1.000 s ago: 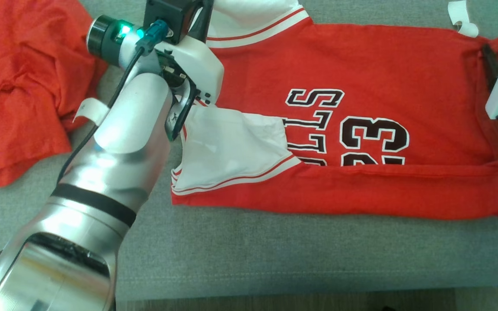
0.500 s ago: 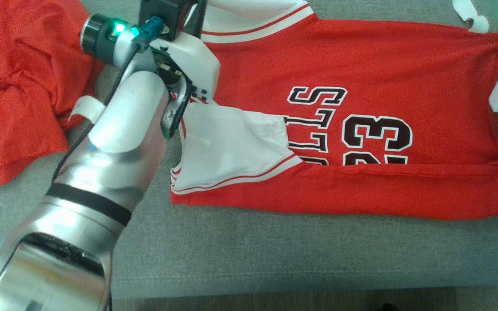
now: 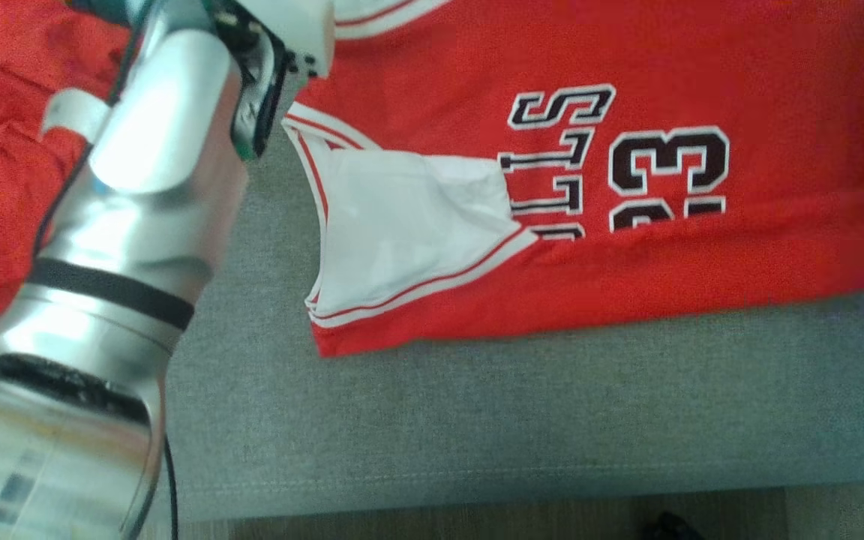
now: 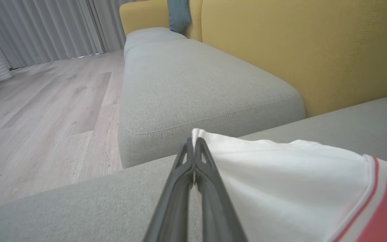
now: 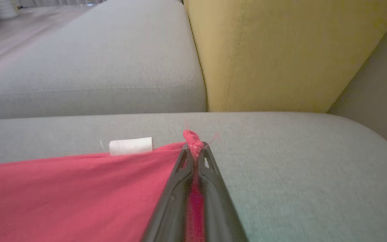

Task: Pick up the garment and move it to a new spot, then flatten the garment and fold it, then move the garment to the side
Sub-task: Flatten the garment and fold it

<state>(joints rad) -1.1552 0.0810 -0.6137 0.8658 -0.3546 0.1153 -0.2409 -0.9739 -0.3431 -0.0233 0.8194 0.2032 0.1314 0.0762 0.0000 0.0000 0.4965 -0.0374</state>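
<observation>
Both closed: left gripper (image 4: 194, 144) clamped on the white sleeve edge of the red fabric basketball jersey (image 3: 702, 60), right gripper (image 5: 195, 151) pinched on a red corner (cloth bunches past the tips). Jersey lies spread on the grey fabric sofa cushion (image 3: 477, 420), near edge folded over.

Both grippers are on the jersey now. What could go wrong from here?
The right gripper pinches only a small corner tip of the jersey; it may slip out when pulled. The left gripper holds just the white sleeve edge, so lifting could undo the near fold.
</observation>
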